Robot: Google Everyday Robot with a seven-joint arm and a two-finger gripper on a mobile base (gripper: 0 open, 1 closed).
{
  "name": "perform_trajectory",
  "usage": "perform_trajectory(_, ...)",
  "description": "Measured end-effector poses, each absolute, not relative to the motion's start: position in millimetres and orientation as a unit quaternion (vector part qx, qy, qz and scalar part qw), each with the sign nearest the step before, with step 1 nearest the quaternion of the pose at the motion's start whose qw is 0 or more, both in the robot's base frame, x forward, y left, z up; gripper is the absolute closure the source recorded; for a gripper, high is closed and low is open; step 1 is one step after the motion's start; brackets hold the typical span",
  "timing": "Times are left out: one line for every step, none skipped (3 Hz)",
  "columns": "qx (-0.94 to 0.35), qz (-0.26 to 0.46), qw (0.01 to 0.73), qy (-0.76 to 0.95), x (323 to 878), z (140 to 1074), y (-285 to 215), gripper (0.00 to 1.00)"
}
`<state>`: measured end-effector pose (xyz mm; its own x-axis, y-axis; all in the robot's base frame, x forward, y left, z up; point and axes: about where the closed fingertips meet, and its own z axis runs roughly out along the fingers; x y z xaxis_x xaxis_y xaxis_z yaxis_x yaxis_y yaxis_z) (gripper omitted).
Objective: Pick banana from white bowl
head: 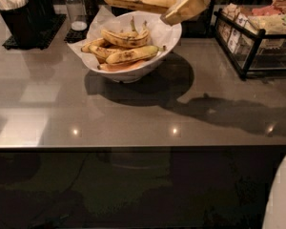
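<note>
The long, nearly straight banana [136, 0] hangs level in the air above the white bowl [155, 56], held at its right end. My gripper [177, 5] is at the top of the camera view, above the bowl's right rim, with its pale fingers [187, 7] shut on that end. The paper-lined bowl holds several shorter curved bananas [128, 54]. The banana's right tip is hidden by the fingers.
Black cups with white utensils [21, 11] stand on a mat at the back left. Shakers [75, 6] stand behind the bowl. A black wire rack of packets [260, 32] is at the right. My white body [281, 199] fills the bottom right corner.
</note>
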<state>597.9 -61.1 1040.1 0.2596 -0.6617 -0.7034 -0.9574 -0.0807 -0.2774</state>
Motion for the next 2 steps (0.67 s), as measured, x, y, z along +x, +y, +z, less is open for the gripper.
perform_trajectory(-0.697,0.245,0.368,0.564,574.0,1043.1,-73.5,1.0)
perform_trajectory(-0.697,0.245,0.368,0.564,574.0,1043.1,-73.5,1.0)
